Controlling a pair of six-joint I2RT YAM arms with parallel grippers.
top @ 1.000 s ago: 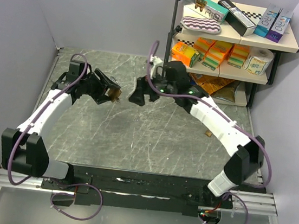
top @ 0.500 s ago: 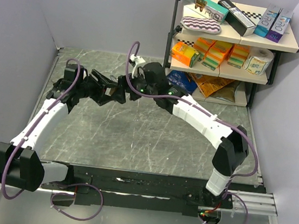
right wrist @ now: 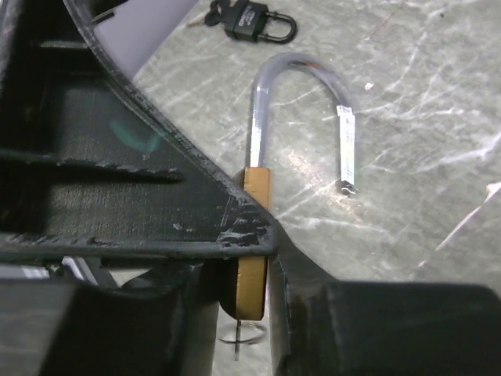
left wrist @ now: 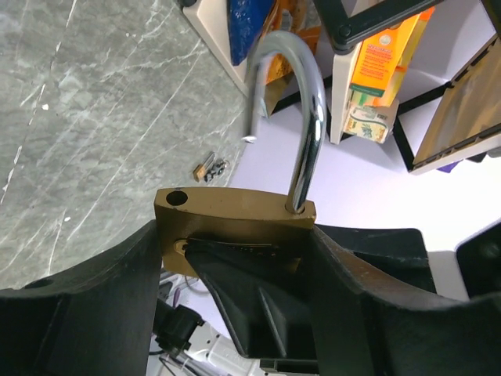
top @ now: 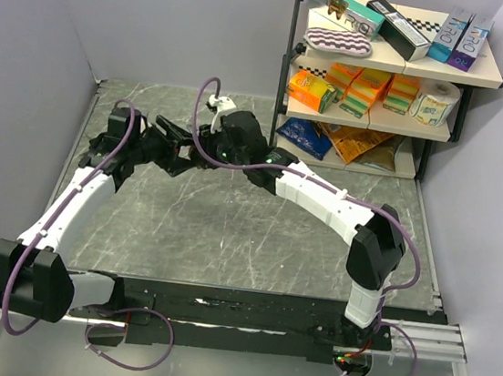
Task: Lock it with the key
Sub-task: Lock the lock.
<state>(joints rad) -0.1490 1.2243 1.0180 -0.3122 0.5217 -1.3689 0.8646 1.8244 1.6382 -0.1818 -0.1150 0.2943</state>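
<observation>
A brass padlock [left wrist: 235,213] with its silver shackle [left wrist: 309,117] swung open hangs above the table, gripped across its width by my left gripper [left wrist: 235,239]. My right gripper [right wrist: 254,270] has come up against it from the other side. In the right wrist view the padlock [right wrist: 254,188] shows edge on, pinched between the right fingers, its shackle [right wrist: 301,74] open. A key ring [right wrist: 250,338] hangs below the lock body; the key itself is mostly hidden. In the top view both grippers meet at the back left [top: 194,147], and the lock is hidden between them.
A small black padlock [right wrist: 252,21] with keys lies on the marble table [top: 228,231]. A small brown item [left wrist: 210,167] lies on the table further right. A shelf [top: 385,71] of boxes and packets stands at the back right. Grey walls close the left and back.
My right arm swung left across the table to the left gripper, and its jaws went from wide open to closed on the brass padlock. The left arm rose slightly, still holding the lock.
</observation>
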